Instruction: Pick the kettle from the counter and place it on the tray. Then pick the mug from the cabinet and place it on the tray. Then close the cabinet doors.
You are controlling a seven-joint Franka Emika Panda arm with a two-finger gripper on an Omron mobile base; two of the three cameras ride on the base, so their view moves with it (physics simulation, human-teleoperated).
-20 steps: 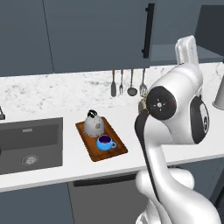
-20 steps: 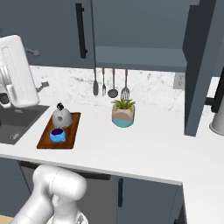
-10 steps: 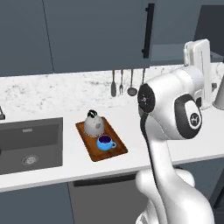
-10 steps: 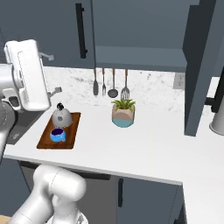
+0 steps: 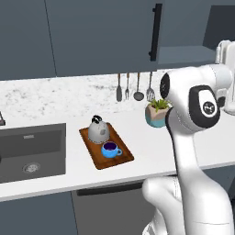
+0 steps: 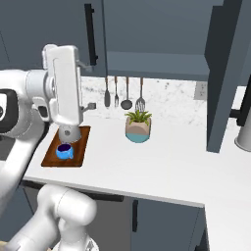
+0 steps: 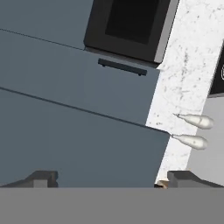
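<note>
The grey speckled kettle (image 5: 97, 130) and the blue mug (image 5: 110, 149) both stand on the reddish-brown tray (image 5: 120, 158) on the marble counter (image 5: 55, 98). In the right base view my white hand (image 6: 62, 86) covers only the top of the kettle, while the mug (image 6: 64, 151) is in sight. The hand (image 5: 224, 57) is raised well to the right of the tray. My gripper (image 7: 111, 179) is open with nothing between its fingers. The cabinet (image 6: 157, 34) shows a bare shelf. Its right door (image 6: 228, 73) is swung out. A left panel carries a black bar handle (image 5: 155, 32).
A potted plant (image 5: 157, 113) stands right of the tray. Utensils (image 5: 134, 87) hang on the wall behind. The dark sink (image 5: 32, 151) lies to the left. A grey vessel (image 6: 244, 132) stands at the far right. The hand view faces slate-blue upper fronts (image 7: 74, 87).
My arm has swung the hand to the right, toward the open cabinet side. Kettle, mug and tray have stayed put.
</note>
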